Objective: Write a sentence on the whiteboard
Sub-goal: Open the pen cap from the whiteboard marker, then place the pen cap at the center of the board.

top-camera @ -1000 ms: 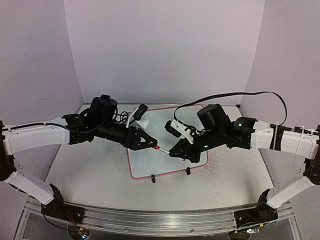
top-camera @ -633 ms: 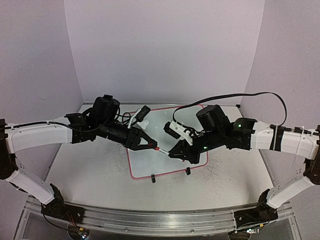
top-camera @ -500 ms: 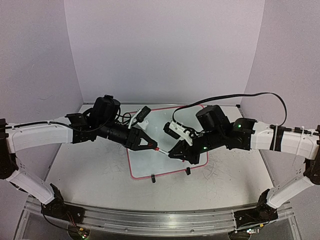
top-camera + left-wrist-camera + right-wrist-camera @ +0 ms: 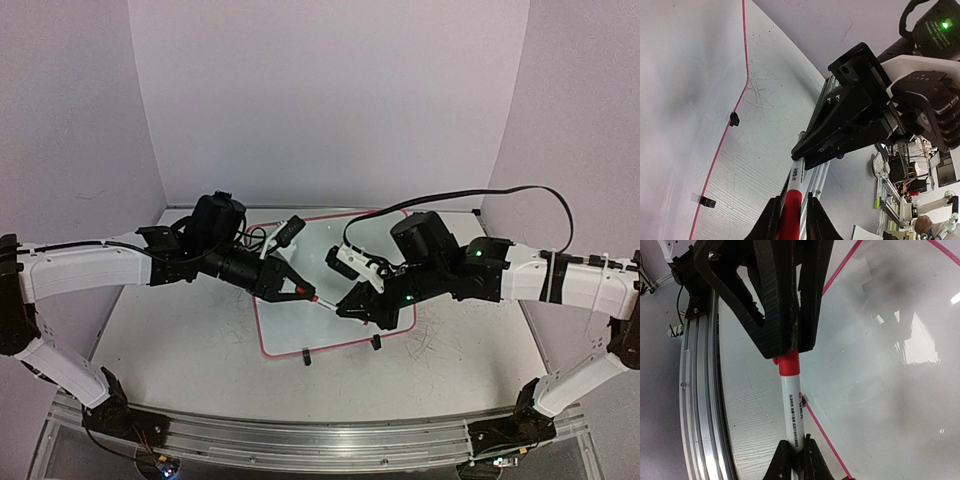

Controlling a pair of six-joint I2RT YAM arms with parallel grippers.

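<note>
Left gripper (image 4: 303, 291) closed on red cap end of marker (image 4: 325, 299), right gripper (image 4: 347, 304) clamped on its white barrel, so the marker spans the short gap between the two fingertip pairs. Marker lies roughly level, cap end left, barrel right. Both grippers are over the near half of the whiteboard (image 4: 300, 328), which lies flat mid-table, its red rim skewed to the table (image 4: 180, 340) edges, two black clip feet (image 4: 306, 357) on its near edge
</note>
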